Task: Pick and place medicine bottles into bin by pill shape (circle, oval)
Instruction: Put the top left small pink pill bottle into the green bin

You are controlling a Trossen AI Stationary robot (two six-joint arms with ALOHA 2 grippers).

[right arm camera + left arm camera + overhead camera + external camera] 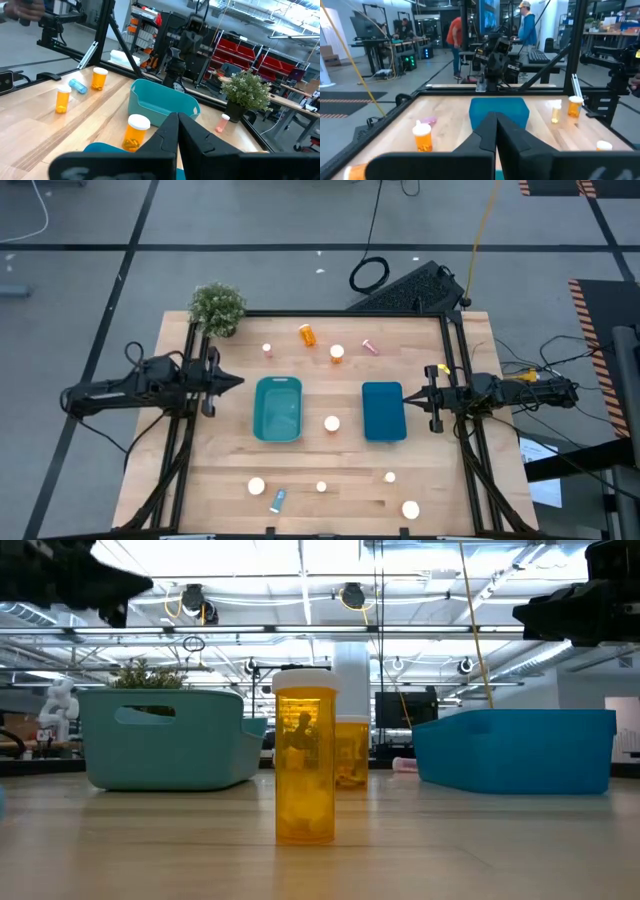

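Note:
Several medicine bottles with white caps stand or lie scattered on the wooden table. One bottle [332,423] stands upright between the teal bin [278,408] and the blue bin [383,411]. An orange bottle [308,335] lies on its side at the far edge, beside an upright one [337,353]. Others, among them a bottle [256,486] and a bottle [411,508], sit along the near edge. My left gripper [235,381] hovers shut at the left of the teal bin. My right gripper [408,396] hovers shut at the right of the blue bin. Both hold nothing.
A small green potted plant [217,308] stands at the far left corner. A black frame rail [345,314] borders the table. A blue bottle [278,500] lies near the front edge. In the low view an orange bottle [304,755] stands close before the bins.

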